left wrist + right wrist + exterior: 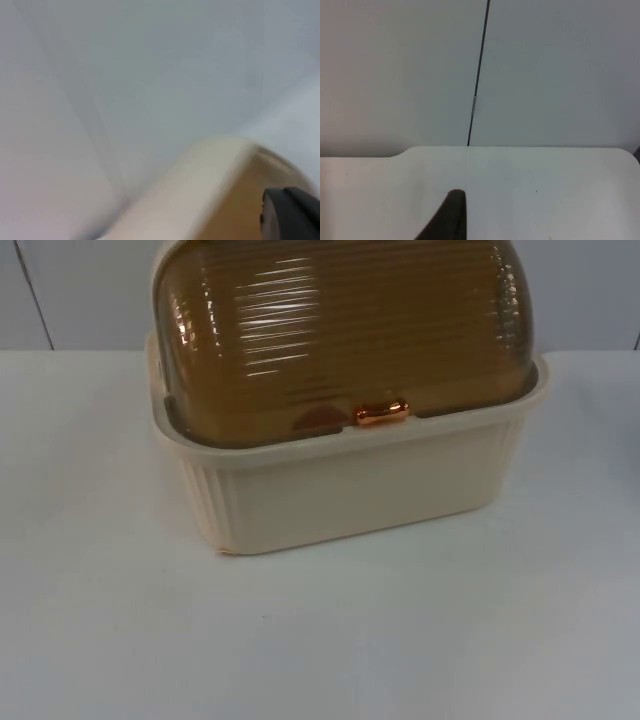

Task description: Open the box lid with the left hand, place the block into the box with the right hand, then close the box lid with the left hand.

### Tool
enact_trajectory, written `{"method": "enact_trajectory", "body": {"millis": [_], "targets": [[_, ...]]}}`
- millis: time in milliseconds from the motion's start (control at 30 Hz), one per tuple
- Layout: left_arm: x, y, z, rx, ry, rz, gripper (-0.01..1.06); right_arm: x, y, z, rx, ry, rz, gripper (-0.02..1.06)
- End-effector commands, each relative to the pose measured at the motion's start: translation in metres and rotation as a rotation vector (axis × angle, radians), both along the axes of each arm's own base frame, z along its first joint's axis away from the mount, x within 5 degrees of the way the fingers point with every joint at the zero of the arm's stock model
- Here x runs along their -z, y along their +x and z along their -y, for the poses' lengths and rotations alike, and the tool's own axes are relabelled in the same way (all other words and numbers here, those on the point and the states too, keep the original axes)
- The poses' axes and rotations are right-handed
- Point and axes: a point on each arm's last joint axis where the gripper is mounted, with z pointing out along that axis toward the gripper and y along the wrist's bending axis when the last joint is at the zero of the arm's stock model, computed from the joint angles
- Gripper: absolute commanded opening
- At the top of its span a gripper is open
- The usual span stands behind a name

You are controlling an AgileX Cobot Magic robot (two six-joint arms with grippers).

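A cream ribbed box [340,495] stands at the back middle of the table in the top view. Its amber see-through domed lid [340,330] is down on the rim, with a copper handle [382,412] at its front edge. A dim reddish shape [320,420] shows through the lid just left of the handle; I cannot tell what it is. My left gripper [292,215] is moving high above the table, clear of the box's cream rim [200,175] and amber lid [240,210], blurred. My right gripper [451,217] is over bare table, away from the box.
The white table top [320,640] stretches in front of the box and to both sides. The grey partition wall [545,70] with a dark vertical seam [477,75] closes the table's far edge.
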Motion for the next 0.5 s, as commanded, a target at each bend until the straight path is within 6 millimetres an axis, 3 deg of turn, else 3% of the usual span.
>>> {"method": "enact_trajectory", "body": {"millis": [0, 133, 300, 467], "targets": [[-0.006, 0.008, -0.038, -0.138, -0.135, -0.072, 0.00, -0.005, -0.003, 0.001, 0.003, 0.000, 0.022, 1.04], [0.011, 0.034, -0.104, -0.320, -0.199, -0.180, 0.00, -0.005, -0.003, 0.000, 0.005, 0.008, 0.025, 1.04], [0.026, 0.039, -0.129, -0.372, -0.021, -0.208, 0.00, -0.005, -0.003, 0.000, 0.005, 0.008, 0.025, 1.04], [0.025, 0.039, -0.128, -0.377, -0.052, -0.209, 0.00, -0.006, -0.003, 0.000, 0.003, 0.007, 0.032, 1.04]]}}
